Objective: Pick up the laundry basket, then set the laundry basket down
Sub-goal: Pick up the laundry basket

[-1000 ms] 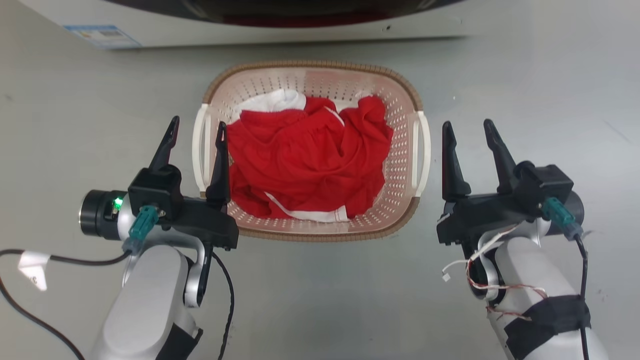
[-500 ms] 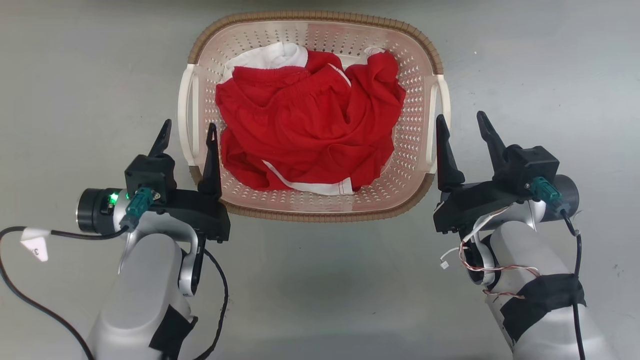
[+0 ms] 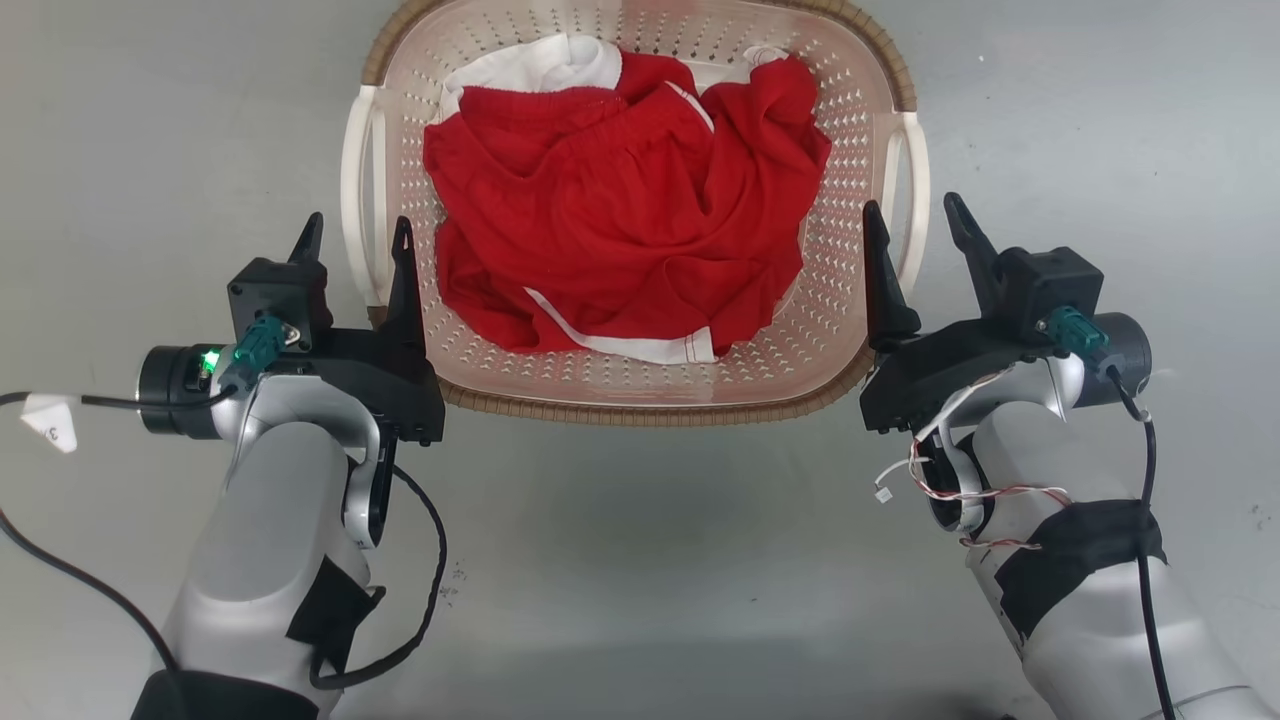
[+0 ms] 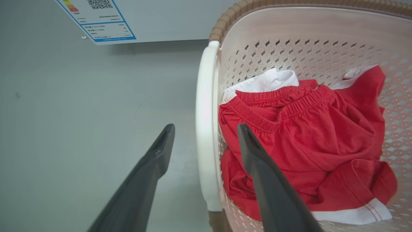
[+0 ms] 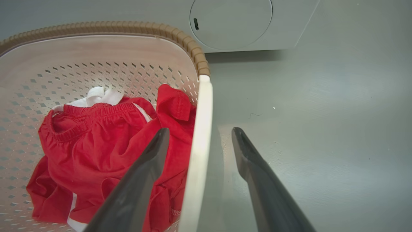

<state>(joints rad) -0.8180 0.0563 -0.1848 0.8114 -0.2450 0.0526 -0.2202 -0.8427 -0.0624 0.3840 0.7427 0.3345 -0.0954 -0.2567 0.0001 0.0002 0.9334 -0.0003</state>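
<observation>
Both claws are spread. The left claw (image 3: pixel 356 232) straddles the basket's (image 3: pixel 640 412) white left handle (image 3: pixel 349 190), with its inner finger inside the wall, its outer finger outside, and the handle in the gap, not pinched. The right claw (image 3: pixel 912 212) straddles the right handle (image 3: pixel 917 190) the same way. The basket sits between the claws on the grey floor (image 3: pixel 640 570). Red clothes (image 3: pixel 620 220) lie in it, just beside each inner finger.

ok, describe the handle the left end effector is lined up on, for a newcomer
On the grey floor sits the laundry basket, red shorts inside. Its left handle is the smooth white bar along that side, straddled by the open left end effector; the adjoining rim is brown and ribbed.
</observation>
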